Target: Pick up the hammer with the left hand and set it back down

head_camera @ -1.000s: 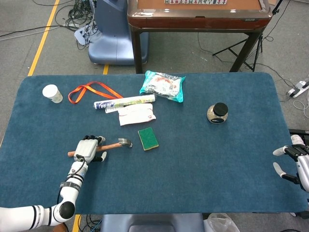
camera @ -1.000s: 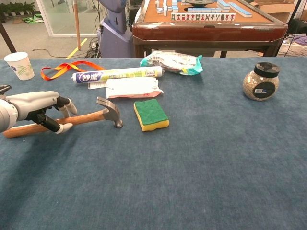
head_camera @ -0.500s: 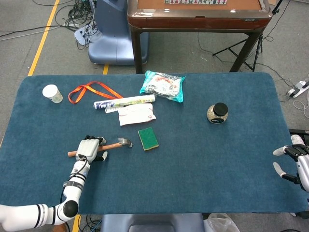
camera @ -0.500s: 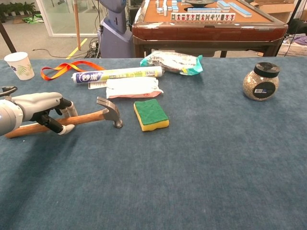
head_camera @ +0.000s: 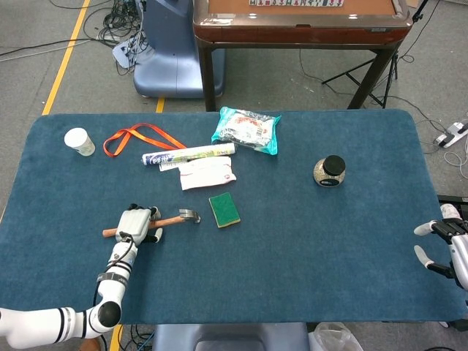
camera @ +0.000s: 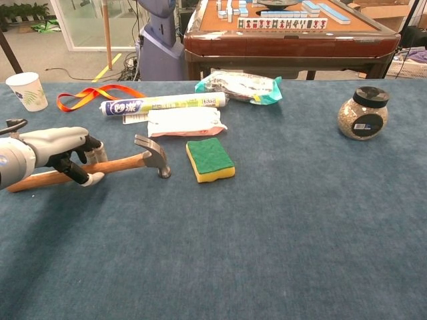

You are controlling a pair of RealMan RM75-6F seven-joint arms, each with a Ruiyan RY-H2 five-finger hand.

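Gripping hammer (camera: 107,163) handle, left robot hand (camera: 63,150) fingers curled, on table.

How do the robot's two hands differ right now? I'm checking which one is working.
The left hand is over the table with its fingers curled around the hammer handle; the right hand holds nothing, fingers spread. The left hand shows in both views; the right hand only at the head view's right edge, by the table's edge. Both are pale grey with dark joints.

Pretty bright, even indoor light in both views, so shadows stay soft, like the small one under the hammer (camera: 100,165). Everything looks sharp, no real glare on the blue table (head_camera: 307,248). Chest view bows slightly toward 9 and 3 o'clock.
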